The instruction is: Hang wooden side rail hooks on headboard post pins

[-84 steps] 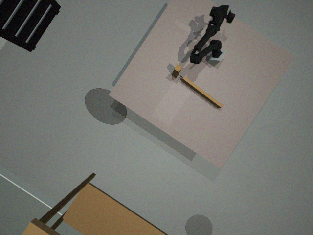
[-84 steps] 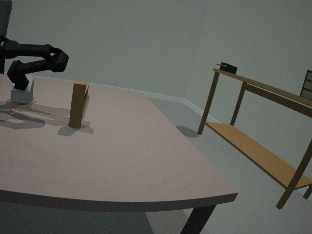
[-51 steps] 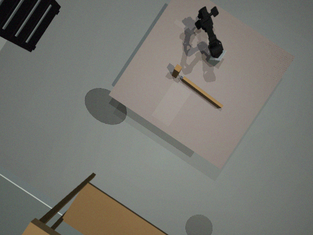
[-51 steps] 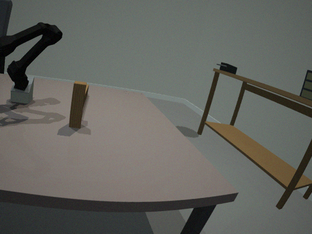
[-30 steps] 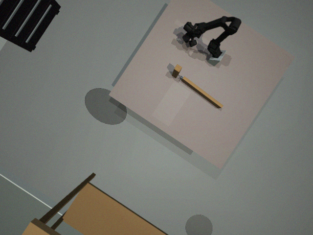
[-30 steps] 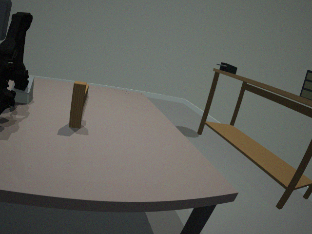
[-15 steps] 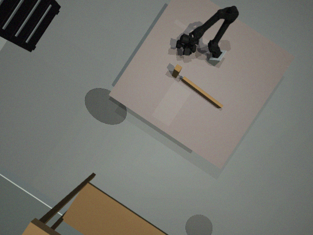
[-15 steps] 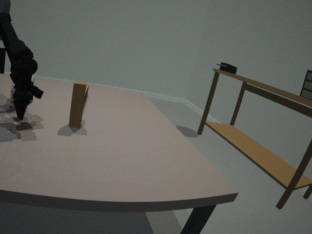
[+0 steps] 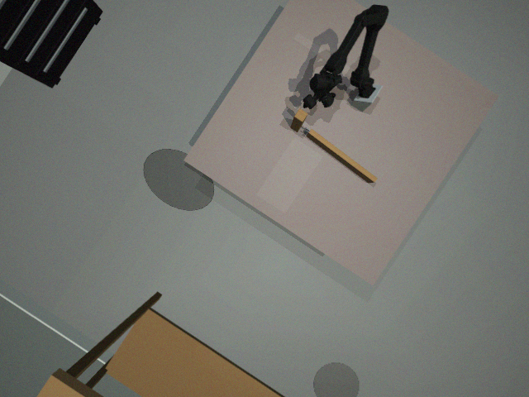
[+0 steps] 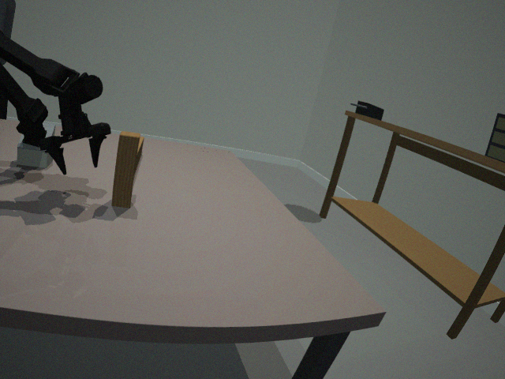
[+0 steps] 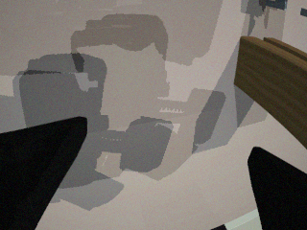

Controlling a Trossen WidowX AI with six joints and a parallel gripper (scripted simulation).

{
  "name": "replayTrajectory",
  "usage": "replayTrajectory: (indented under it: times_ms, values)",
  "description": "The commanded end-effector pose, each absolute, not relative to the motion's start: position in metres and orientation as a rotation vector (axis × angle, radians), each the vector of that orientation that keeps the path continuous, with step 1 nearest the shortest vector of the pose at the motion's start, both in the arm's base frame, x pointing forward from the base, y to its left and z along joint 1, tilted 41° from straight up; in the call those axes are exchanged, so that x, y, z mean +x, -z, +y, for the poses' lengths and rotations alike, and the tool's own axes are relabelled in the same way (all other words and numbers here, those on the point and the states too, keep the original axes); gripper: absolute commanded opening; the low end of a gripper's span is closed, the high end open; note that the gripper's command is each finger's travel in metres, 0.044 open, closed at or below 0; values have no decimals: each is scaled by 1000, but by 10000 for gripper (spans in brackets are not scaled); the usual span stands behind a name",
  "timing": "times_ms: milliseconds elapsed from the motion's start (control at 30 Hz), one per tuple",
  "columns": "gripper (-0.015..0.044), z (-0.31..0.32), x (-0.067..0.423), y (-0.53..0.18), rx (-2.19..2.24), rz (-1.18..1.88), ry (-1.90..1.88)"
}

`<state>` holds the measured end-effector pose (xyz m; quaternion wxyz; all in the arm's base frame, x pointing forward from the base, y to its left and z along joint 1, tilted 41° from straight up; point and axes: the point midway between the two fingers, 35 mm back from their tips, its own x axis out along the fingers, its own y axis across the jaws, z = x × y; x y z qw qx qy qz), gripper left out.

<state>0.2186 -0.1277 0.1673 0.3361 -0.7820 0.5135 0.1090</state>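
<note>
The wooden headboard post (image 9: 297, 119) (image 10: 125, 171) (image 11: 275, 80) stands upright on the table (image 9: 341, 231) (image 10: 203, 253). The wooden side rail (image 9: 341, 155) lies flat on the table, its end with the steel hooks (image 9: 304, 130) pointing at the post's side. I cannot tell whether the hooks reach into the slot. In the exterior view only a sliver of the rail (image 10: 140, 147) shows behind the post. My gripper (image 9: 318, 101) (image 10: 78, 156) (image 11: 172, 142) is open and empty. It hangs above the table just beside the post, on the side facing the arm's base.
The arm's base stands on a grey block (image 9: 371, 96) (image 10: 30, 156) near the post. A wooden shelf rack (image 9: 170, 359) (image 10: 407, 240) and a black slatted crate (image 9: 42, 34) stand on the floor off the table.
</note>
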Motion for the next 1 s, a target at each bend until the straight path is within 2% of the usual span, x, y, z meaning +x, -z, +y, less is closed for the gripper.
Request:
replayTrajectory:
  times_ms: [0,433,967]
  values:
    - [440,-110,228,-165,-2180,1297,-400]
    - [440,-26,250,-160,-3034,1044,-1019]
    - [440,-25,251,-160,-3046,1039,-1027]
